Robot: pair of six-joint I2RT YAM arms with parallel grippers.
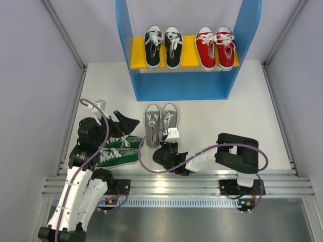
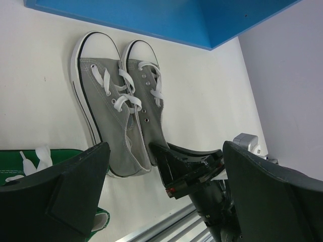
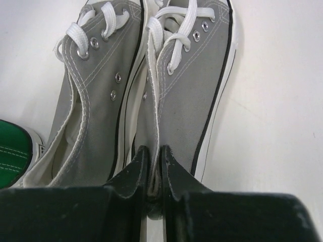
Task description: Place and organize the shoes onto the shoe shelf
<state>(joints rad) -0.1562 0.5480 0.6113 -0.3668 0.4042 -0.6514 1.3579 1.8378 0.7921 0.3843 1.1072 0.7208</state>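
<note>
The shoe shelf (image 1: 130, 75) stands at the back. A black pair (image 1: 163, 46) and a red pair (image 1: 216, 46) sit on its yellow board (image 1: 188, 58). A grey pair (image 1: 160, 120) lies on the table in front of the shelf, toes toward it. My right gripper (image 1: 169, 144) is shut on the heel wall of the right grey shoe (image 3: 194, 96); in the right wrist view the gripper (image 3: 154, 162) pinches its inner edge. A green pair (image 1: 118, 151) stands upright at the left. My left gripper (image 1: 126, 125) is open and empty above it.
An aluminium rail (image 1: 176, 182) runs along the near edge. Grey walls (image 1: 35, 91) close in both sides. Purple cables (image 1: 151, 161) loop between the arms. The shelf's blue base (image 2: 151, 20) is just beyond the grey toes.
</note>
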